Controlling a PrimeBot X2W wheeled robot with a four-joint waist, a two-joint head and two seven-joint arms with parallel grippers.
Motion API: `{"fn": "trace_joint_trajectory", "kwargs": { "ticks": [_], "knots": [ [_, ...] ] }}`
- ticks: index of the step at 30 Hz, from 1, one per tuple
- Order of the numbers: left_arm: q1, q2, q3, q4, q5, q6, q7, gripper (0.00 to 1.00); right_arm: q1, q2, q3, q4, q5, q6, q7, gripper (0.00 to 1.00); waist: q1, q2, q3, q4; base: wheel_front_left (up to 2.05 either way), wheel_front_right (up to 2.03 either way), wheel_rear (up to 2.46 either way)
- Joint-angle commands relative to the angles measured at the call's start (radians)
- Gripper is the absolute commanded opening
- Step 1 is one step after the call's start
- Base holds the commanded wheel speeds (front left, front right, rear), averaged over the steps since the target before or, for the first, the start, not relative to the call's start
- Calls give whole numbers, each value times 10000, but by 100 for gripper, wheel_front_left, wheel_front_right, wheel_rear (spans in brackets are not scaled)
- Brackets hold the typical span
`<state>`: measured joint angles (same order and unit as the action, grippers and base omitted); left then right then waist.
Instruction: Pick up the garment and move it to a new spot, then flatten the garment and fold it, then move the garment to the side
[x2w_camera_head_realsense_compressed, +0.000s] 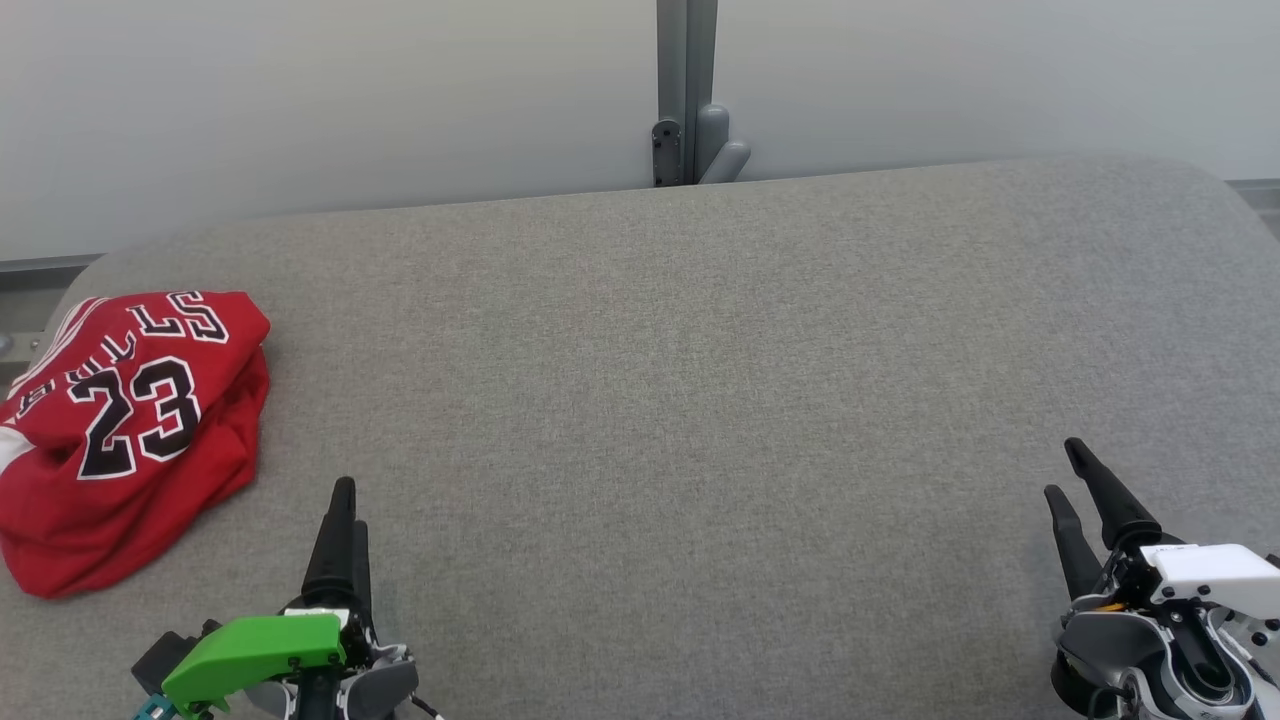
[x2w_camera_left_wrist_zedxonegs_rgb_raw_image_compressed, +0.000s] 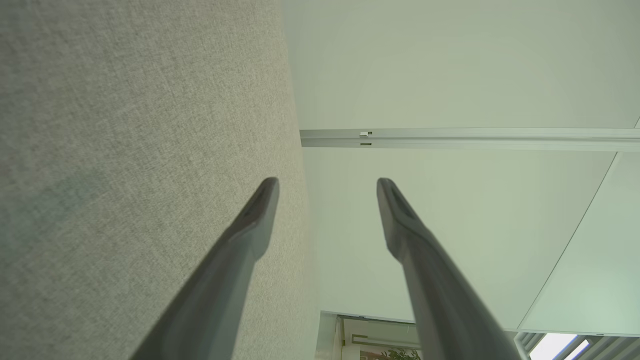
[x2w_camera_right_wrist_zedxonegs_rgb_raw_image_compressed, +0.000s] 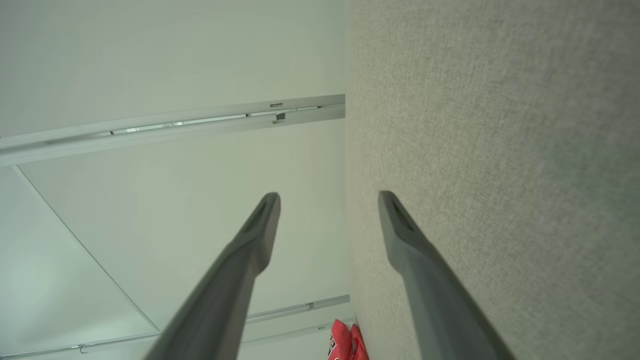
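Observation:
The garment (x2w_camera_head_realsense_compressed: 125, 425) is a red basketball jersey with "BULLS" and "23" on it, lying in a loose folded heap at the left edge of the grey cloth-covered table (x2w_camera_head_realsense_compressed: 680, 400). A sliver of it appears low in the right wrist view as the garment (x2w_camera_right_wrist_zedxonegs_rgb_raw_image_compressed: 346, 342). My left gripper (x2w_camera_head_realsense_compressed: 345, 505) sits at the lower left, just right of the jersey and apart from it, open and empty, as the left gripper (x2w_camera_left_wrist_zedxonegs_rgb_raw_image_compressed: 327, 186) also appears with its fingers spread. My right gripper (x2w_camera_head_realsense_compressed: 1068, 468) rests at the lower right, open and empty, far from the jersey; its spread fingers frame the right gripper (x2w_camera_right_wrist_zedxonegs_rgb_raw_image_compressed: 329, 199).
A pale wall stands behind the table, with a grey vertical post and bracket (x2w_camera_head_realsense_compressed: 688, 110) at its far edge. The table's rounded corners lie at far left and far right. Broad grey surface stretches between the two grippers.

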<state>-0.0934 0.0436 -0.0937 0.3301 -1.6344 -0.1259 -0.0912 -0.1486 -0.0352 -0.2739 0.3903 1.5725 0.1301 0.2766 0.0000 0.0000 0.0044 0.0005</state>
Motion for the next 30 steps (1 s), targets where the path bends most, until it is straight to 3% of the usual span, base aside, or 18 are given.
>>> {"fn": "trace_joint_trajectory", "kwargs": {
  "ticks": [1, 11, 30],
  "knots": [
    [-193, 27, -54, -242, 68, -5, -83, 100, -106, -93, 232, -344, -69, 1, -240, 100, 0, 0, -4, 2, 0, 0, 0],
    [-210, 213, -342, -416, 1027, -12, -358, 100, 11, -224, 836, -670, -1336, 1, -945, 100, 0, 0, -10, 4, 0, 0, 0],
    [27, 56, 34, -1343, 6543, 65, -717, 100, 298, -132, 1651, -1667, -6086, 3, -2104, 100, 0, 0, 26, 32, 0, 0, 0]
  ]
}}
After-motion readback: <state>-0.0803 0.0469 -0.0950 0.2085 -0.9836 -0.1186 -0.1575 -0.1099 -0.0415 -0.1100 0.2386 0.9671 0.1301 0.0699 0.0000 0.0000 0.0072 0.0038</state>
